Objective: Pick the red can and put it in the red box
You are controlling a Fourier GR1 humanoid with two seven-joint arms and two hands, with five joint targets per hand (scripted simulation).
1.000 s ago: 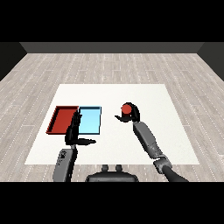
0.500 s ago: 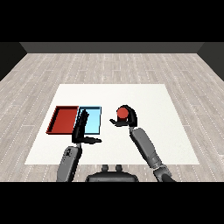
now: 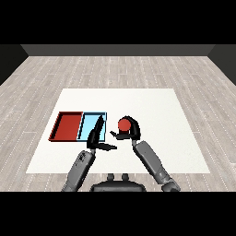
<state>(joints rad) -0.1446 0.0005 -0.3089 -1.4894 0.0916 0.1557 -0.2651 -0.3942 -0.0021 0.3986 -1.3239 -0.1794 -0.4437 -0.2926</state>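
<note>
The right hand was curled round the red can – carry step – while the left hand hung with fingers straight; the next move called for crossing the blue tray to the red tray.

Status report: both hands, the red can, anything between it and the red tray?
Right hand curled round red can, right of blue tray. Left hand open, over blue tray's near edge, in the path. Red tray beyond.

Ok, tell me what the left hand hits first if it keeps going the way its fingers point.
Probably the light blue tray: the left hand has straight fingers pointing up over its right part. Height above the tray is unclear.
</note>
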